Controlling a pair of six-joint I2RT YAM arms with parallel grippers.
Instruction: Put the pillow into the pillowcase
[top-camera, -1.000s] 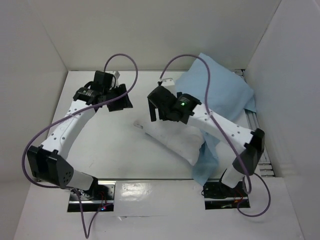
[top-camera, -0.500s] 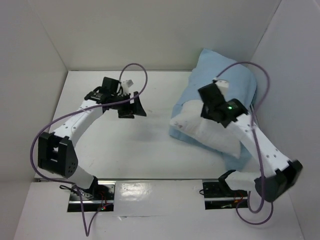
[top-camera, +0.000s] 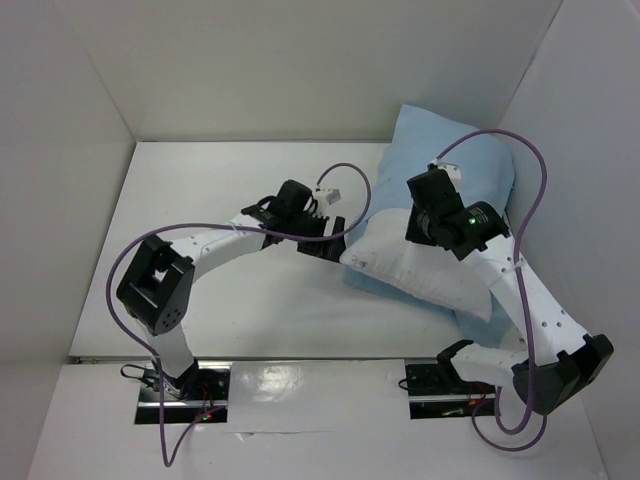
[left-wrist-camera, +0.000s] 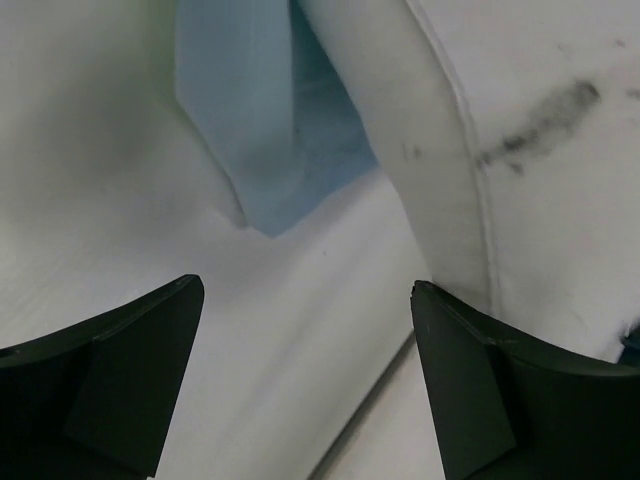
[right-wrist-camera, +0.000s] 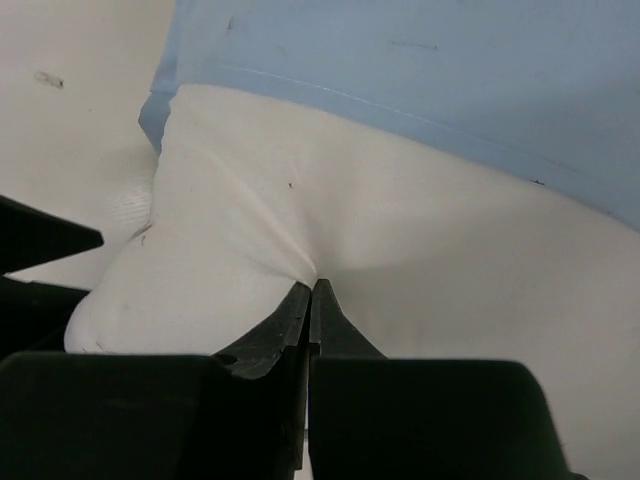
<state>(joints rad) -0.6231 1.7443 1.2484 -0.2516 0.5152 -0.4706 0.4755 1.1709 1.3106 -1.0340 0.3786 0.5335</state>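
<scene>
My right tool (right-wrist-camera: 311, 291) clamps the pillow (top-camera: 405, 262); my left tool (left-wrist-camera: 305, 290), spread apart, faces the pillowcase (left-wrist-camera: 262, 120) edge just ahead.

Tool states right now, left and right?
Left tool: open, holding nothing.
Right tool: shut on the plump white rectangular stuffed pillow, pinching its fabric.

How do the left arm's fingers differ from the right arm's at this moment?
The left gripper has its fingers spread wide and holds nothing, while the right gripper has its fingers shut, pinching a fold of the white pillow. The left one sits at the pillow's bare end, by a corner of the blue pillowcase. The right one grips farther in, near the pillowcase's edge. Both are at the pillow.
</scene>
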